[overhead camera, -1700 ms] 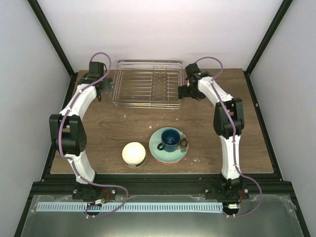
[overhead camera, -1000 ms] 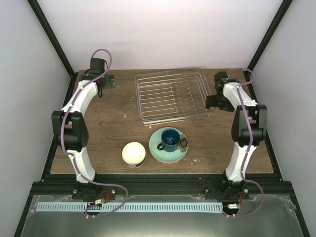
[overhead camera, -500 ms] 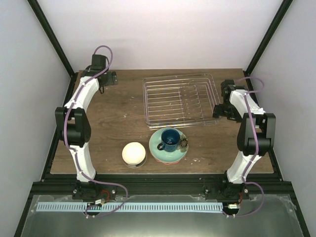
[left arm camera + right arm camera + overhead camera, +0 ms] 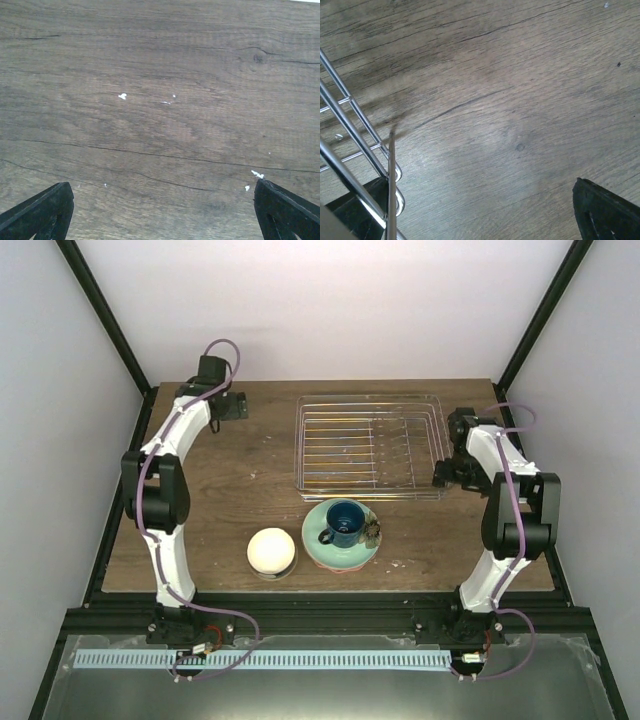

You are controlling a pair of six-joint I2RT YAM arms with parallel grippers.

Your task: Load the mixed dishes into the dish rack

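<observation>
The chrome wire dish rack [image 4: 370, 445] lies empty at the back right of the table. My right gripper [image 4: 441, 475] is at its near right corner, jaws wide open; in the right wrist view [image 4: 480, 220] the rack's rim wires [image 4: 350, 127] run past my left finger [image 4: 357, 210]. My left gripper [image 4: 235, 407] is open over bare wood at the back left, as the left wrist view [image 4: 162, 215] shows. The dark blue mug [image 4: 345, 523] stands on the mint-green plate [image 4: 318, 550], with a pink-red rim showing beneath. The cream-white bowl [image 4: 271, 550] sits upside down to its left. The mint-green bowl is not visible.
The wooden table [image 4: 220, 490] has black frame posts at its back corners and white walls around it. Small white flecks [image 4: 122, 96] lie on the wood under my left gripper. The dishes sit just in front of the rack's near edge.
The rack has slid from the back centre to the back right and straightened, with my right gripper moving right at its edge. My left gripper stayed at the back left, shifting slightly right.
</observation>
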